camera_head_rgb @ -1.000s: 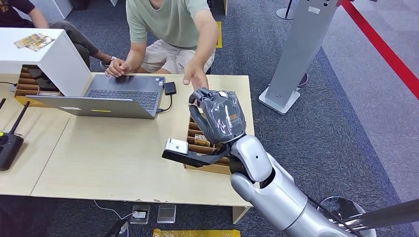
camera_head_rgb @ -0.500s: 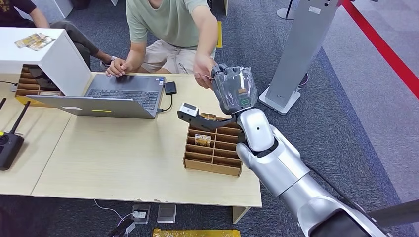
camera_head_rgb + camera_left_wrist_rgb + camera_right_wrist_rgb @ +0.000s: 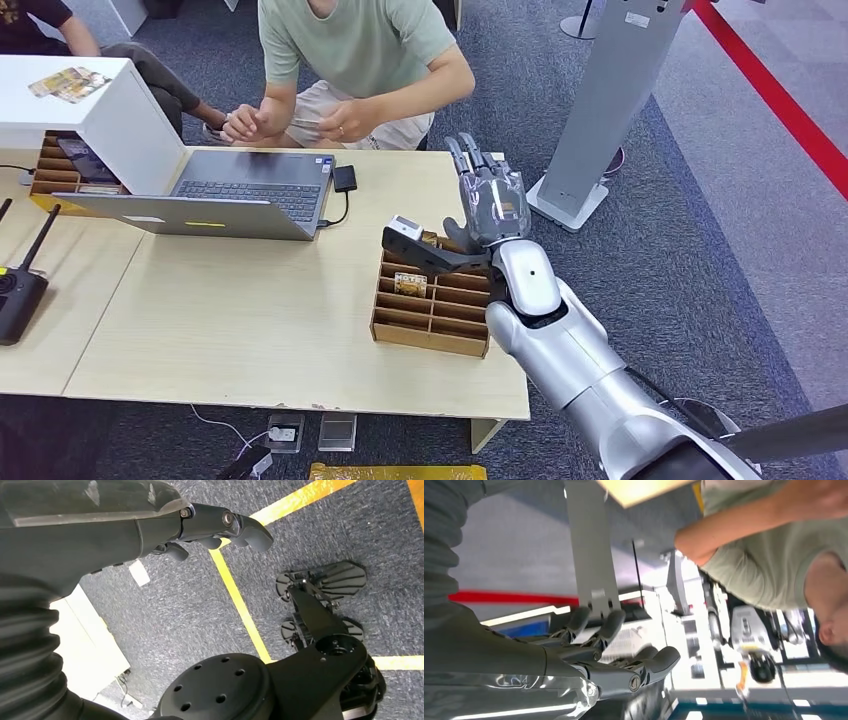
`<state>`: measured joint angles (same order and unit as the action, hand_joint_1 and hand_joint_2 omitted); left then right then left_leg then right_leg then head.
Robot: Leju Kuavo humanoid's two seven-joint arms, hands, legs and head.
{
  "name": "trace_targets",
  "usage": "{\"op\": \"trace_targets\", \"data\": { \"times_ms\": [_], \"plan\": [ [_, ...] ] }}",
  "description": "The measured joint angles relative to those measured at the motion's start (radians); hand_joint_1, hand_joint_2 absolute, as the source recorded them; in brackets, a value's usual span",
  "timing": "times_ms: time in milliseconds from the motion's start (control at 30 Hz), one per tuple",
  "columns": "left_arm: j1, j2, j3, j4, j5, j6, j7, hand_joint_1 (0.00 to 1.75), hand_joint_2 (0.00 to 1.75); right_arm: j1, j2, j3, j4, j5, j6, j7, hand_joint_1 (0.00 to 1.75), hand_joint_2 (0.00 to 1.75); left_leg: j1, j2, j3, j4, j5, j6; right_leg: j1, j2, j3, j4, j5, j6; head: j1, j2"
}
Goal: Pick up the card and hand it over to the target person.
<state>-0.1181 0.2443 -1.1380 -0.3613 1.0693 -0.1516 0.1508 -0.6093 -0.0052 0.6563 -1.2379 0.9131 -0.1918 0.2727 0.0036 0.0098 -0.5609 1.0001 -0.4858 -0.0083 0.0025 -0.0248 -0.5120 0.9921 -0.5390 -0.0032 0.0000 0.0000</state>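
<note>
Right hand: the right hand (image 3: 487,203) is raised over the far right corner of the desk (image 3: 250,320), above the wooden tray (image 3: 432,305), its fingers (image 3: 462,160) spread apart and pointing up, with nothing in them
Right wrist view: the fingers (image 3: 609,627) are extended and apart, the palm bare
Left hand: the left hand (image 3: 125,525) hangs low over the carpet, fingers (image 3: 250,530) loosely curled around nothing
Card: the card (image 3: 308,122) appears as a thin pale strip between the hands of the person (image 3: 355,60) in the green shirt, seated across the desk; it is small, so this reading is tentative
Step in hand: judged as the close of the handover, the hand released and free
Doing it well: draw the arm back along a high path, clearing the tray's dividers and the laptop (image 3: 230,195); move away from the person's forearms slowly, fingers held apart so nothing snags
Risk: dropping the wrist early could knock the tray
</note>
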Motion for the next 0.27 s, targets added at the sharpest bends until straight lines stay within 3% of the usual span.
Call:
{"op": "trace_targets", "data": {
  "times_ms": [133, 267],
  "plan": [
    [0.001, -0.003, 0.033, 0.02, 0.011, -0.001, 0.005, 0.0, 1.75, 0.201, -0.079, -0.04, -0.274, -0.197, 0.081, 0.024, 0.0, 1.75, 0.0, -0.002, 0.0, 0.0, 0.0, 0.0, 0.0, -0.002, 0.001, -0.001, 0.0, 0.0, 0.0, 0.0],
    [0.004, -0.005, 0.059, 0.018, 0.027, 0.009, 0.006, 0.0, 1.75, 0.266, -0.104, -0.027, -0.354, -0.253, 0.098, 0.038, 0.0, 1.75, 0.0, -0.003, -0.001, 0.001, 0.0, 0.0, 0.0, -0.003, 0.0, -0.001, -0.001, 0.0, 0.0, 0.0]
  ]
}}
